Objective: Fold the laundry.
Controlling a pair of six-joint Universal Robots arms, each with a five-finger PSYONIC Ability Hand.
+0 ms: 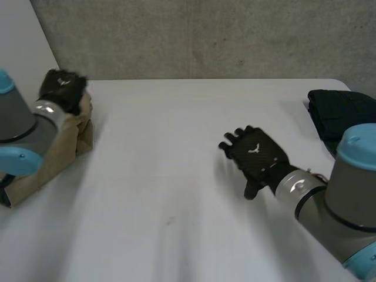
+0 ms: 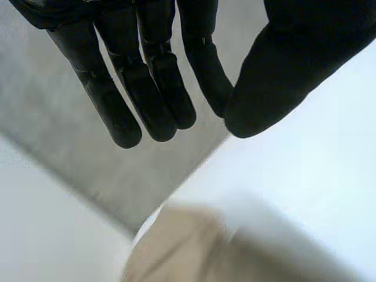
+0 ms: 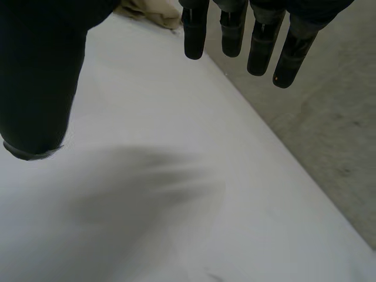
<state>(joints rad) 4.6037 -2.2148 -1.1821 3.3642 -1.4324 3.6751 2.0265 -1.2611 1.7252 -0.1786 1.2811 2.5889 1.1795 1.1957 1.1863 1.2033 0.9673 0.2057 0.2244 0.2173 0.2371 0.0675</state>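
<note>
On the white table (image 1: 176, 117), the left hand (image 1: 61, 88) is at the far end of a folded tan cloth (image 1: 56, 154) near the table's left edge. The right hand (image 1: 255, 155) is over bare table, holding nothing. A dark folded garment (image 1: 341, 114) lies at the far right corner.

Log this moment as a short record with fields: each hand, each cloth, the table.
left hand: nearly closed, holding nothing, over the far end of the tan cloth
right hand: open, holding nothing, above bare table
tan cloth: at the table's left edge, partly under the left arm
dark cloth: at the table's right edge, neither hand on it
table: white
</note>
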